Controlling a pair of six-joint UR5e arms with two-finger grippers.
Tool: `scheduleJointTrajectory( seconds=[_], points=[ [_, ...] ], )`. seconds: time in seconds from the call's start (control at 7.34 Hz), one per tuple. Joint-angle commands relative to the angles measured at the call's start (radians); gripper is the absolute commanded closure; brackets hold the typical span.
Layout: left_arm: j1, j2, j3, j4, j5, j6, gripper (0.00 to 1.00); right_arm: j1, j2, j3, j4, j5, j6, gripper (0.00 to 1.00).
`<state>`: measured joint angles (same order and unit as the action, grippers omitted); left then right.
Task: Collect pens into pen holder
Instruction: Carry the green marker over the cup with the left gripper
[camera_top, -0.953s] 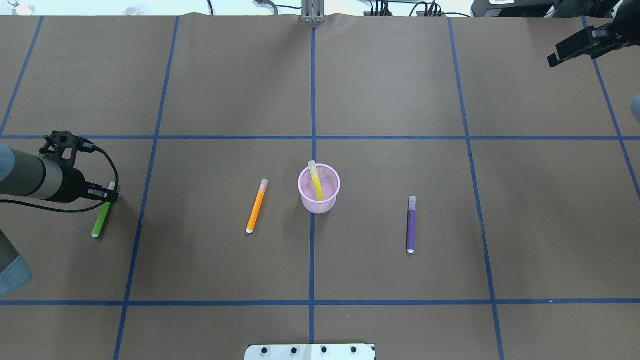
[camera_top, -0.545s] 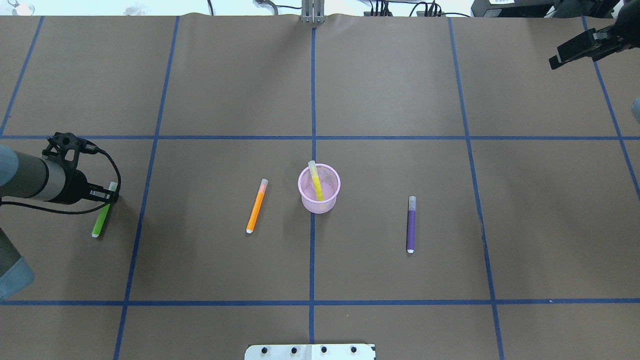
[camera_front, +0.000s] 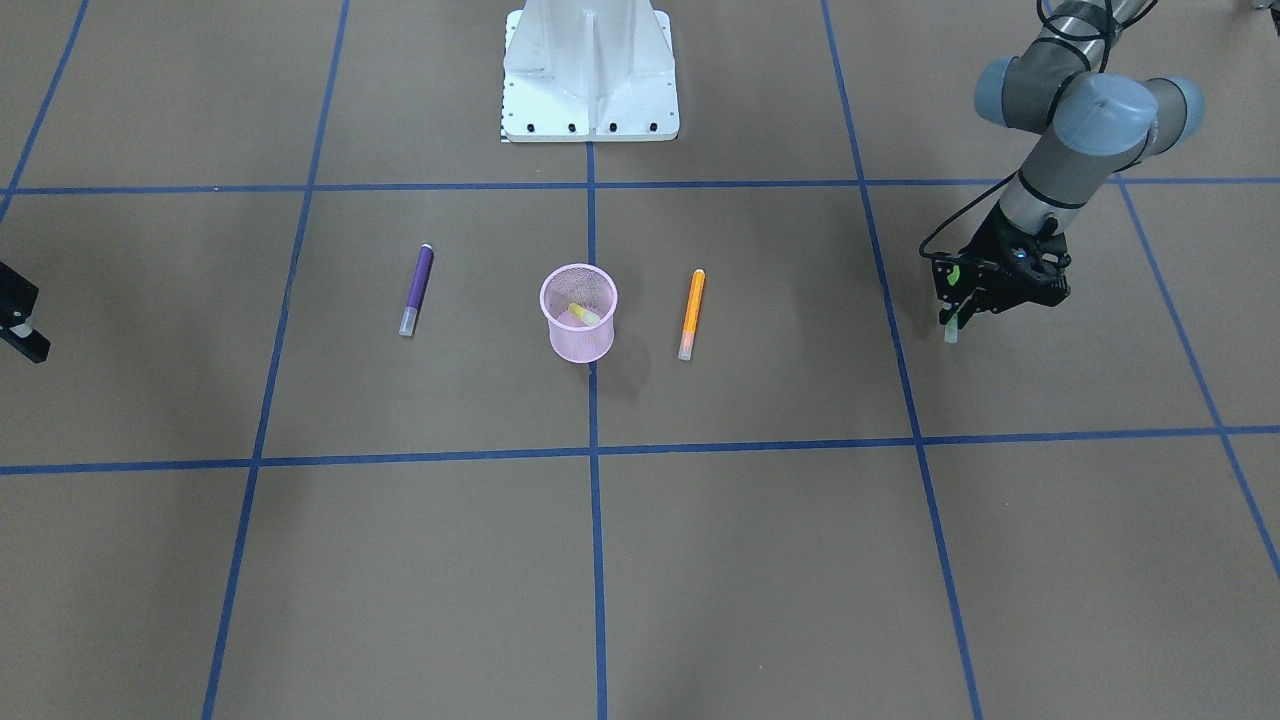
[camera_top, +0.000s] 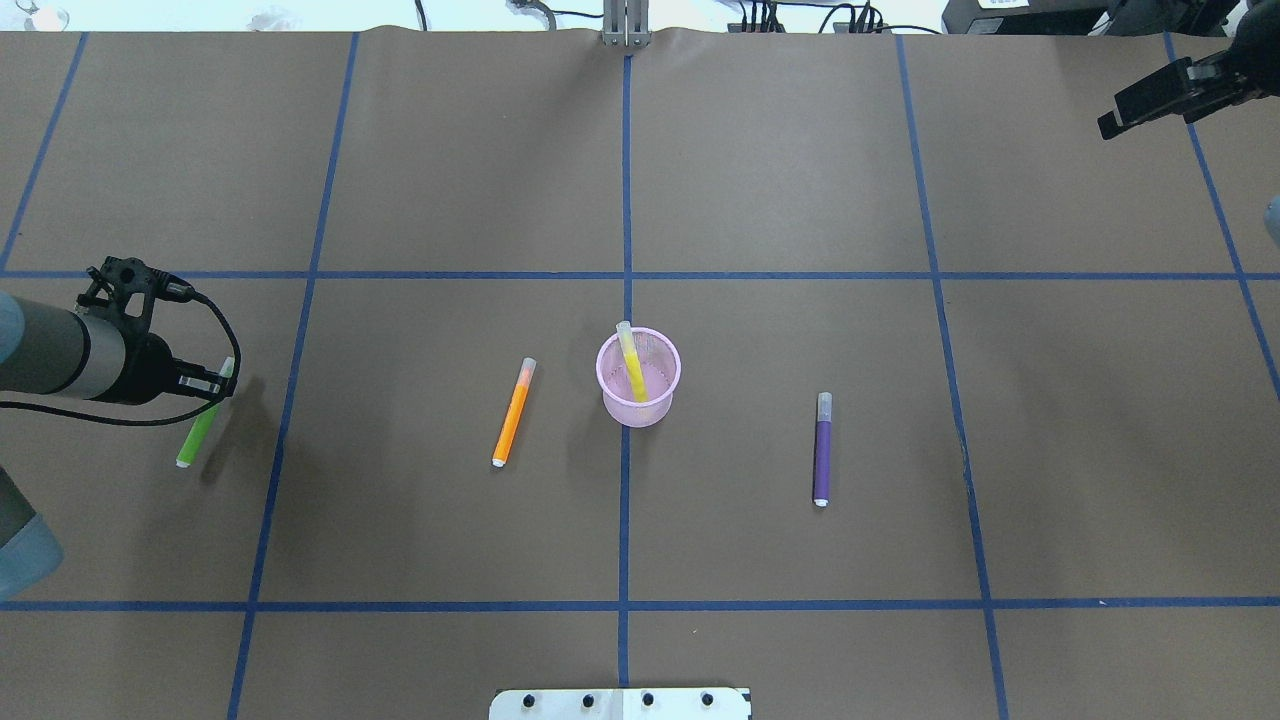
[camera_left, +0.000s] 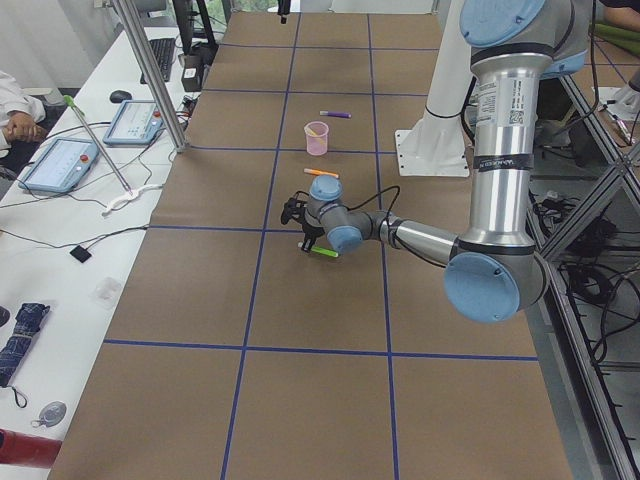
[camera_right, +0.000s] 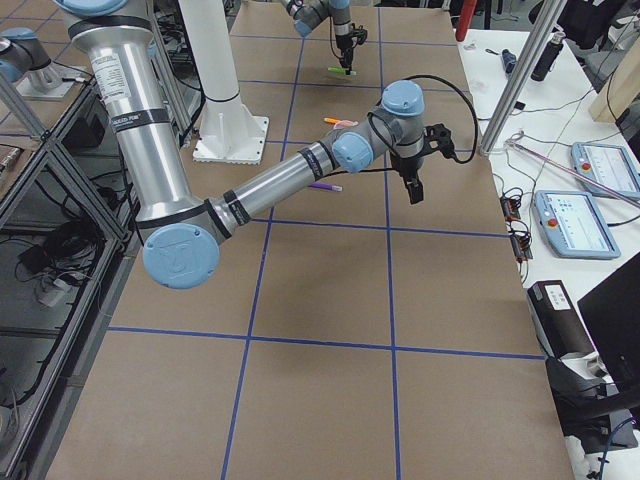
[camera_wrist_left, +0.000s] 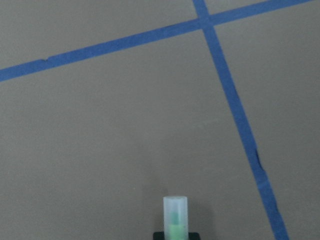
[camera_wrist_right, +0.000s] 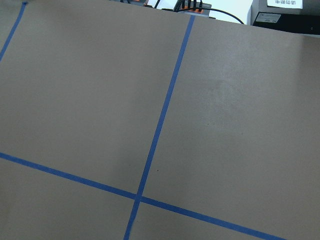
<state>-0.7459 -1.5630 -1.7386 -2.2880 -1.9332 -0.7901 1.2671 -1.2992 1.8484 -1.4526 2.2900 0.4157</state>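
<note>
The pink mesh pen holder (camera_top: 640, 412) stands upright at the table's middle, also in the front view (camera_front: 580, 340). The yellow pen (camera_top: 632, 365) leans inside it. The orange pen (camera_top: 513, 412) lies just left of the holder and the purple pen (camera_top: 822, 450) to its right. My left gripper (camera_top: 218, 385) is shut on the green pen (camera_top: 197, 435) near its capped end and holds it slanted just above the paper at the far left. The left wrist view shows its pale cap (camera_wrist_left: 175, 217). My right gripper (camera_top: 1108, 122) hovers at the far right back corner; its jaws are open.
Brown paper with blue tape grid lines (camera_top: 625, 200) covers the table. The white robot base plate (camera_front: 590, 80) sits at the near middle edge. Tablets and cables lie on a side table (camera_left: 90, 150) beyond the far edge.
The left gripper has risen a little with the green pen; the pen's lower end has come off the paper and shifted slightly left. The right gripper has barely moved.
</note>
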Motion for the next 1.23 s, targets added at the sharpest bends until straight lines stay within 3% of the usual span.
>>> scheduleJointTrajectory(
  seconds=[0.0,0.27,0.54,0.95,1.09],
  points=[
    [0.003,-0.046,-0.041,-0.077,0.113,0.006,1.0,0.0,0.0,0.002,0.001,-0.003,0.0,0.0],
    [0.006,-0.18,-0.041,-0.189,0.131,-0.007,1.0,0.0,0.0,0.0,0.001,-0.007,0.0,0.0],
    [0.016,-0.245,-0.03,-0.363,0.148,-0.008,1.0,-0.002,0.0,0.0,0.003,-0.01,0.003,0.0],
    [0.242,-0.441,-0.019,-0.432,0.447,0.021,1.0,-0.002,0.008,-0.001,0.003,-0.012,0.005,0.0],
    [0.285,-0.478,-0.01,-0.436,0.498,0.087,1.0,-0.002,0.011,-0.003,0.003,-0.014,0.006,0.0]
  ],
)
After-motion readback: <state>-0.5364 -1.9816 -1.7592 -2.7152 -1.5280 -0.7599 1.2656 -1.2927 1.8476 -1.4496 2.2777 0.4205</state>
